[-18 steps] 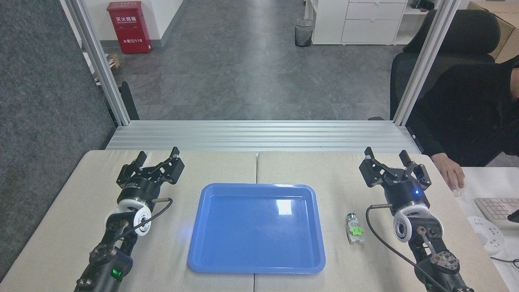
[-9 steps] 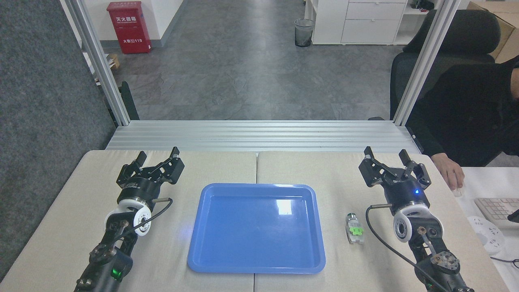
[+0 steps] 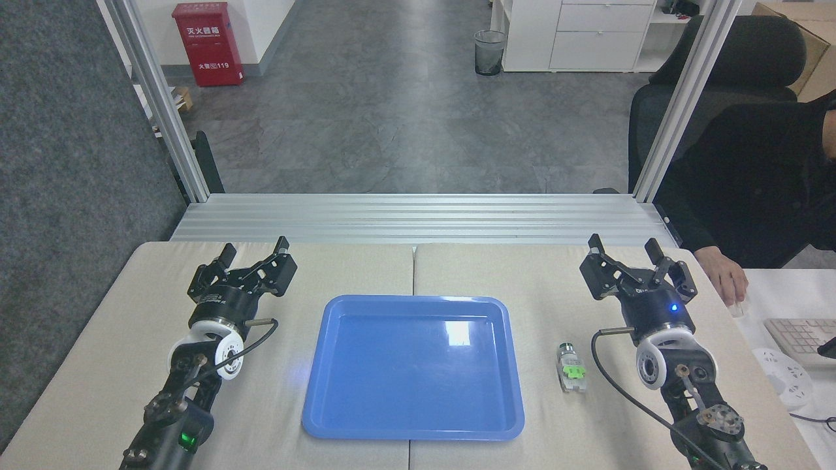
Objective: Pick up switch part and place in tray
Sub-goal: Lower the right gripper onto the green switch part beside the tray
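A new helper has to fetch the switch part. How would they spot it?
Find the blue tray mid-table. Just off its right edge, short of the right gripper, lies the switch part: a small whitish block with a bright green clip.

Switch part [image 3: 571, 368]: white-grey, green clip, lying flat just right of tray. Tray [image 3: 413, 427]: blue, glossy, empty, centred on desk [image 3: 98, 339].

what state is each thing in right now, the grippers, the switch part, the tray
left gripper: open, empty, over the table left of the tray
right gripper: open, empty, beyond the switch part
switch part: lying flat on the table, right of the tray, untouched
tray: flat on the table, nothing in it
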